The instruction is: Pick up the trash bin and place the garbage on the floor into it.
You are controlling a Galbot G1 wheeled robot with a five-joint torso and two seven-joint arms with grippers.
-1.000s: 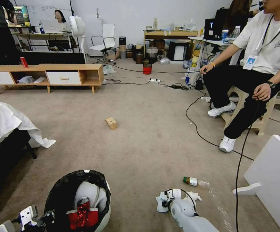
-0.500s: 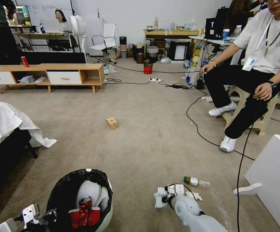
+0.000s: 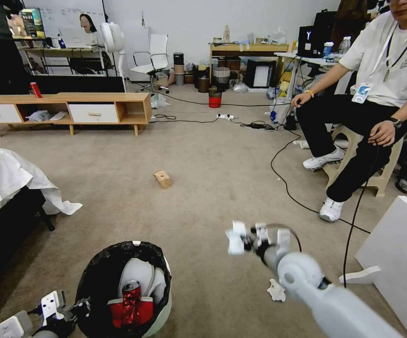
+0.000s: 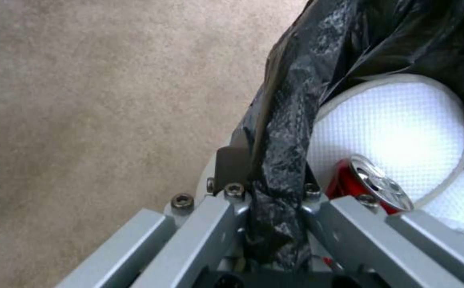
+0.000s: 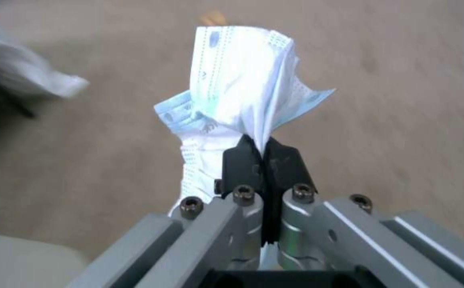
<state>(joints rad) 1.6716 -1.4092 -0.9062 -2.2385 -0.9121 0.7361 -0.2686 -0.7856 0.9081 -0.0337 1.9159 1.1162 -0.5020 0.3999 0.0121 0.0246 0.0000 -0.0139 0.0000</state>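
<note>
one trash bin (image 3: 159,313) sits low on the robot's left, white with a black bag lining it, and the left gripper (image 4: 266,188) has its fingers pinched tight on the bag-covered rim; the same gripper (image 3: 74,312) shows at the bin's near-left edge in the head view. inside the bin i count one crushed red can (image 3: 132,300), silver top facing up, one crumpled red-white paper cup (image 3: 143,311) under it, and one white curved lid piece (image 3: 140,276) behind them; in the left wrist view the can (image 4: 373,188) lies against the lid piece (image 4: 397,124). the right gripper (image 5: 264,158) is raised above the carpet, to the right of the bin and apart from it, its black fingertips (image 5: 240,164) closed on one white and pale blue face mask; in the head view the mask (image 3: 235,240) sticks out toward the bin side of the right gripper (image 3: 245,241). still on the floor (image 3: 203,197) are one white tissue wad (image 3: 276,290), lying below the right arm, and one tan cardboard box (image 3: 162,179) farther out, well apart from the bin. two black cables (image 3: 285,188) cross the carpet on the right. one upright red can (image 3: 35,89) stands on the low wooden cabinet (image 3: 100,97), and one red bucket-like bin (image 3: 214,99) stands far back. no writing on the cans, cup or tissue can be read.
</note>
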